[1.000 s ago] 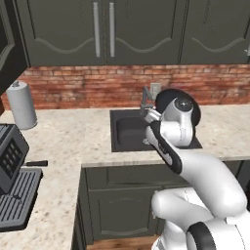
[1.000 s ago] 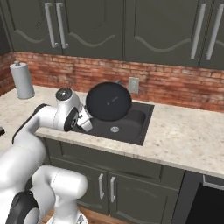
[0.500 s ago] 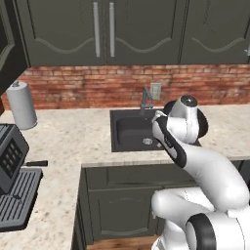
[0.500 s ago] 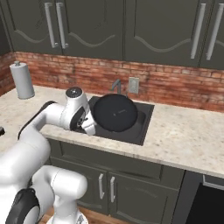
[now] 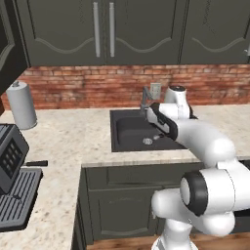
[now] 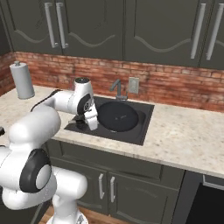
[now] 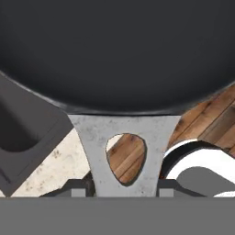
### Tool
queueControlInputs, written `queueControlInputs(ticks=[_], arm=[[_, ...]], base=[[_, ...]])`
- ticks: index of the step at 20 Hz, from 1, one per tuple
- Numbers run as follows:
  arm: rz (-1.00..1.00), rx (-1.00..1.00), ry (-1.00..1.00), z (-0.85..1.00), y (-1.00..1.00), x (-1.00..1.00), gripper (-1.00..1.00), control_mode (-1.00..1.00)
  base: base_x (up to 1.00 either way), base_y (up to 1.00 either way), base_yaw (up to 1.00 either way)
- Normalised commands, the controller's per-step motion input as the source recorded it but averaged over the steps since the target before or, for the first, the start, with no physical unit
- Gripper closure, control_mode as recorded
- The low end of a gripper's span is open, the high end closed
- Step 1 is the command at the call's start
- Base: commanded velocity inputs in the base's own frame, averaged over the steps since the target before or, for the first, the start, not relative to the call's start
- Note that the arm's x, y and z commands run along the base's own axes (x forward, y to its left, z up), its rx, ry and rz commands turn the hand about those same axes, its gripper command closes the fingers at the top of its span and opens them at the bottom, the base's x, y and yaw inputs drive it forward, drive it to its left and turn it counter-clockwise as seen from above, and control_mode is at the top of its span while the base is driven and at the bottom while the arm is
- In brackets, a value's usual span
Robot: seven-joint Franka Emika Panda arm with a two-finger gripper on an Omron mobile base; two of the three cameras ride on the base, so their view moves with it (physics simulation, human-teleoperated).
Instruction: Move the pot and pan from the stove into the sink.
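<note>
A white robot arm reaches forward and down from its base over the front edge of the speckled tabletop, its forearm angled toward the sink with the wrist bent low at the basin's near left side in the right base view. The pincer is partly closed on the pale handle of the pan, its dark fingers flanking the handle's base in the hand view; the handle has an oval hole through which wooden floor shows. The black pan sits over the sink, its round body covering most of the basin in the right base view, tilted slightly with the handle end toward the robot; whether it rests on the sink bottom cannot be told. In the left base view the arm hides the pan, and the sink's drain shows in the open left part of the basin. The faucet stands at the sink's back against the brick wall, beside a wall outlet. A paper towel roll stands well to the left on the tabletop.
</note>
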Motion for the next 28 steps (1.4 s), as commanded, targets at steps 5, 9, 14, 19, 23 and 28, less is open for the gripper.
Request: queueControlInputs(ticks=[5, 9, 14, 19, 23, 28], arm=[[-0.04, -0.01, 0.24, -0.04, 0.0, 0.63, 1.0, -1.0], [-0.04, -0.02, 0.19, -0.11, 0.0, 0.6, 1.0, -1.0], [-0.05, -0.05, 0.1, -0.2, 0.0, 0.44, 1.0, -1.0], [-0.02, -0.05, 0.03, -0.13, 0.01, 0.23, 1.0, -1.0], [0.0, 0.0, 0.0, 0.0, 0.02, 0.0, 1.0, -1.0], [0.0, 0.0, 0.0, -0.16, 0.35, 0.0, 1.0, -1.0]], base=[[0.0, 0.0, 0.0], [0.0, 0.0, 0.0], [0.0, 0.0, 0.0], [0.0, 0.0, 0.0], [0.0, 0.0, 0.0], [0.0, 0.0, 0.0]])
